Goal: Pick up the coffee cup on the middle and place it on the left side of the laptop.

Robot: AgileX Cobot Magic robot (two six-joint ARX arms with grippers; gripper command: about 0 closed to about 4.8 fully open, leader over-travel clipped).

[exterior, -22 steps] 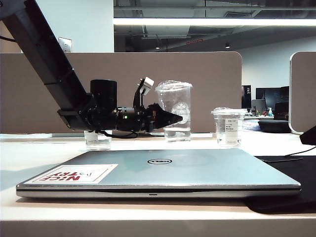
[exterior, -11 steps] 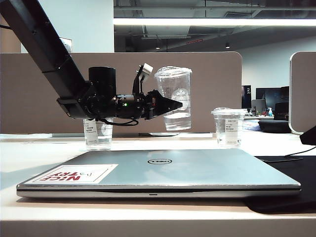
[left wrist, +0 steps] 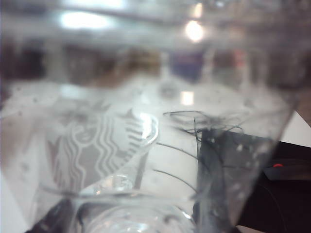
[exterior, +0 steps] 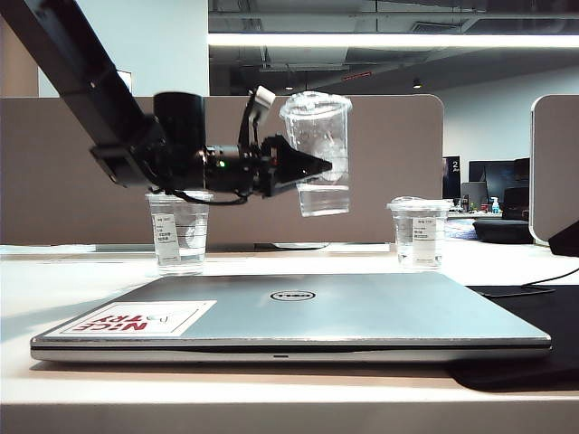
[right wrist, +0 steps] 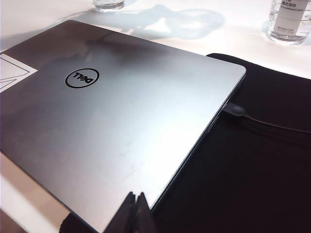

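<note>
One clear coffee cup point(exterior: 316, 152) hangs in the air, clamped in the left pincer point(exterior: 308, 167), whose jaws stand fairly wide around the cup's lower body; the cup sits at the pincer's tip, well above the desk point(exterior: 54, 271) and tilted slightly. In the left wrist view the cup point(left wrist: 112, 145) fills the frame right in front of the pincer, its pale mermaid logo plain to see. The right pincer point(right wrist: 135, 213) rests with its fingertips pressed together, holding nothing, just over the near edge of the laptop point(exterior: 298, 312).

The step in hand looks like the carry. It would go best if the arm kept the cup upright, moved it clear of the short labelled cup point(exterior: 176, 231) below the left pincer, and lowered it onto bare desk beyond the laptop's sticker end before letting go.

The cup is thin, glossy plastic with a domed lid, tapered and probably easy to squash. The laptop is flat brushed silver metal; a black mat point(right wrist: 252, 184) lies beside it.
</note>
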